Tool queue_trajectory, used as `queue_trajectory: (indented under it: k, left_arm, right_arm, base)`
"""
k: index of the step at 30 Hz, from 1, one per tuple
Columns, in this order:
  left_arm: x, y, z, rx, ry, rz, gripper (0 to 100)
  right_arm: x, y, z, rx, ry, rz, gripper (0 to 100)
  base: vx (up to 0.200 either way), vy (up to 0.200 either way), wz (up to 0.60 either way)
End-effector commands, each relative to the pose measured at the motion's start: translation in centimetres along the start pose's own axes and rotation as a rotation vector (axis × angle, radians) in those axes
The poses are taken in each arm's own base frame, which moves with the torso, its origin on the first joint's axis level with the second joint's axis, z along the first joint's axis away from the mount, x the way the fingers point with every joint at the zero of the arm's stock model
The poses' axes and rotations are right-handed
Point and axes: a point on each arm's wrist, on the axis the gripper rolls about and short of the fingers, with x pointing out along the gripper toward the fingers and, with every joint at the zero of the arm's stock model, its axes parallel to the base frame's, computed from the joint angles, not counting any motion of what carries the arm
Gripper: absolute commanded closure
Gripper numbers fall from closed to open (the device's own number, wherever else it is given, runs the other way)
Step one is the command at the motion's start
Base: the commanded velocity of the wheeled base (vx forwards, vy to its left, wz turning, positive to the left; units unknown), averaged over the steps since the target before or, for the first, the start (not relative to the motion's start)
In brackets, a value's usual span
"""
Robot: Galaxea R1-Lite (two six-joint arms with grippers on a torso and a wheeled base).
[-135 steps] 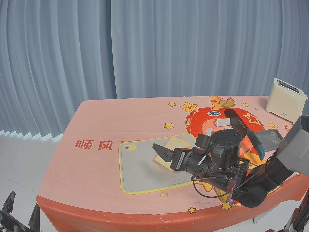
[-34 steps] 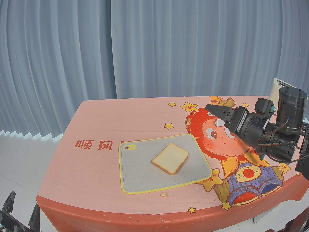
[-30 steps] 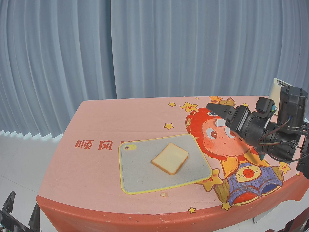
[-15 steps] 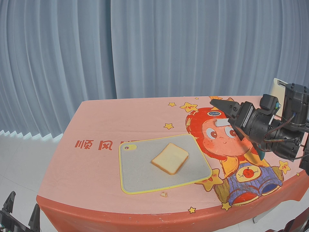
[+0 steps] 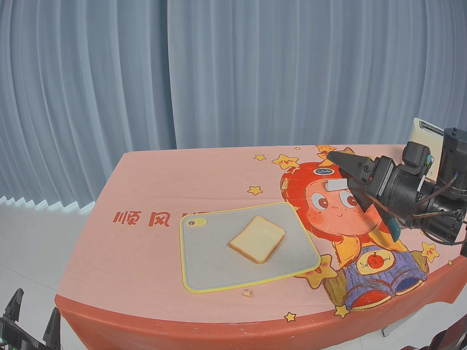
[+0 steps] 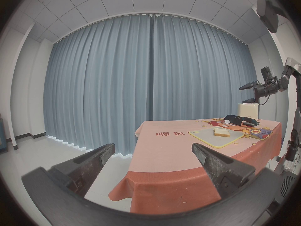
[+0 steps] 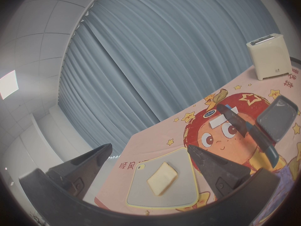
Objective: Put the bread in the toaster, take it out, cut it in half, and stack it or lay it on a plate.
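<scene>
Bread (image 5: 257, 238) is laid flat on the cutting board (image 5: 209, 263); knife (image 7: 244, 126) is parked just beside the grey plate (image 7: 277, 116), toaster (image 7: 270, 57) at the bench's (image 5: 160, 181) far right corner. Jaws are spread on right gripper (image 5: 343, 170) and left gripper (image 6: 152, 148).

Matt printed cloth tablecloth (image 5: 160, 190), smooth plastic cutting board (image 5: 209, 258) (yellow-rimmed), glossy cream toaster (image 7: 270, 57)
</scene>
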Motion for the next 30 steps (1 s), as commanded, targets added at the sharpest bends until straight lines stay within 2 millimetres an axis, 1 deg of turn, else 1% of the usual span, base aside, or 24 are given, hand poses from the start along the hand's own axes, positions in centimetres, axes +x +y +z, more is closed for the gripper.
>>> queue_trajectory:
  k: [1, 4, 6, 7, 12, 16, 23, 28, 30]
  left_arm:
    - [0.1, 0.0, -0.5, -0.001, 0.015, 0.001, 0]
    - [0.1, 0.0, -0.5, -0.001, 0.015, 0.001, 0]
    - [0.1, 0.0, -0.5, -0.001, 0.015, 0.001, 0]
    - [0.1, 0.0, -0.5, -0.001, 0.015, 0.001, 0]
    - [0.1, 0.0, -0.5, -0.001, 0.015, 0.001, 0]
    - [0.1, 0.0, -0.5, -0.001, 0.015, 0.001, 0]
    - [0.1, 0.0, -0.5, -0.001, 0.015, 0.001, 0]
    - [0.1, 0.0, -0.5, -0.001, 0.015, 0.001, 0]
    - [0.1, 0.0, -0.5, -0.001, 0.015, 0.001, 0]
  right_arm:
    - [-1.0, -0.3, 0.9, -0.007, -0.034, 0.009, 0]
    - [-1.1, -0.8, 1.6, -0.017, -0.063, -0.01, 0]
    - [-1.2, -1.0, 1.8, -0.039, -0.072, -0.02, 0]
    - [-1.4, -1.2, 2.1, -0.086, -0.087, -0.029, 0]
    - [-1.9, -1.7, 2.8, -0.145, -0.132, -0.032, 0]
    - [-2.8, -1.5, 2.9, -0.151, -0.145, 0.003, 0]
    - [-2.9, -1.9, 2.6, -0.191, -0.144, -0.026, 0]
    - [-4.8, -1.7, 2.5, -0.165, -0.162, 0.019, 0]
    - [-5.2, -1.7, 2.4, -0.151, -0.157, 0.037, 0]
  base:
    - [0.0, 0.0, 0.0]
    - [0.0, 0.0, 0.0]
    - [0.0, 0.0, 0.0]
    - [0.0, 0.0, 0.0]
    - [0.0, 0.0, 0.0]
    - [0.0, 0.0, 0.0]
    - [0.0, 0.0, 0.0]
    - [0.0, 0.0, 0.0]
    - [0.0, 0.0, 0.0]
